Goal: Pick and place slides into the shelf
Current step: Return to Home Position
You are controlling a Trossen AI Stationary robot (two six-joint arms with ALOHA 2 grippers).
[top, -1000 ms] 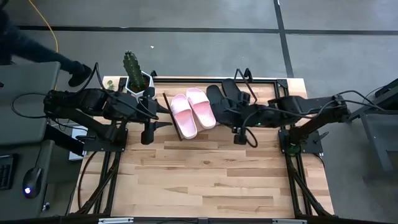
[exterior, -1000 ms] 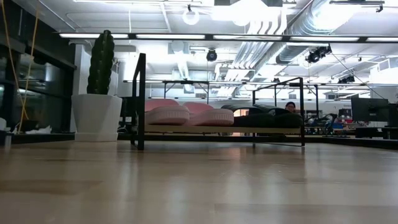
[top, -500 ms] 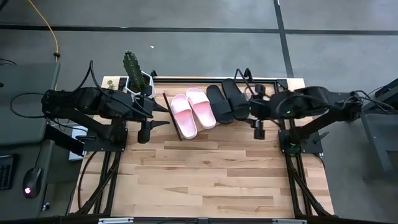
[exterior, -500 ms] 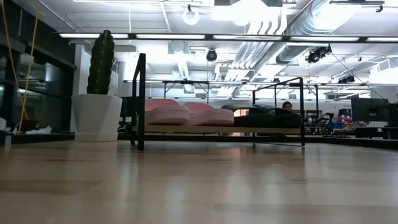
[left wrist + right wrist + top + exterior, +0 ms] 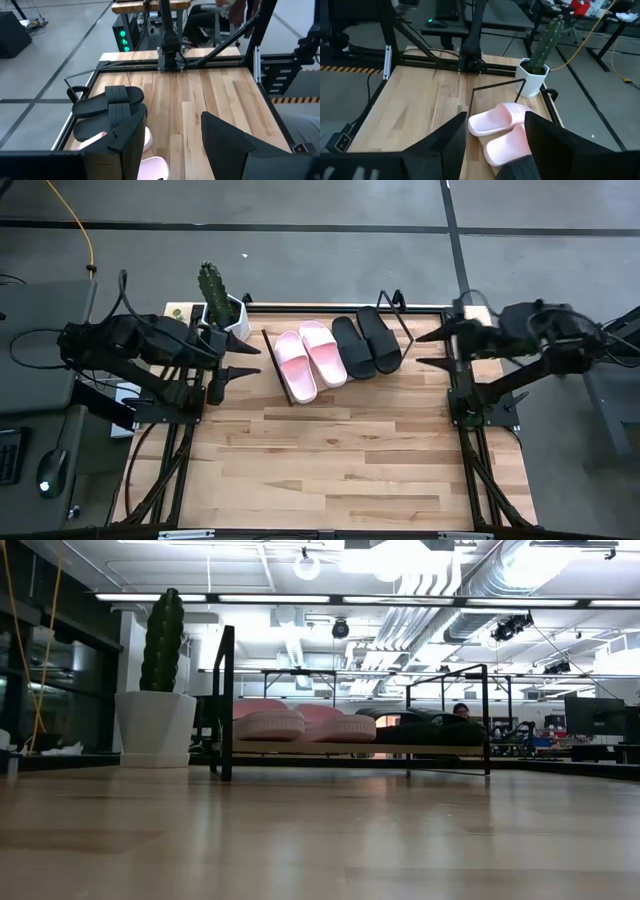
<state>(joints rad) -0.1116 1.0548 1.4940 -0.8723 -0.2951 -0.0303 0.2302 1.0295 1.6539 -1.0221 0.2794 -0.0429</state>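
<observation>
The left gripper (image 5: pixel 243 358) is seen with fingers spread and nothing held, at nine o'clock from the shelf (image 5: pixel 300 749). The right gripper (image 5: pixel 428 350) is likewise spread and empty, at three o'clock from it. Both are kept clear of the rack, above the table (image 5: pixel 330 470). On the shelf, four sandals are laid side by side: the pink slides (image 5: pixel 310 360) toward nine o'clock, the black slides (image 5: pixel 366 343) toward three. A potted cactus (image 5: pixel 215 300) is placed just beyond the left gripper, at the rack's ten o'clock.
</observation>
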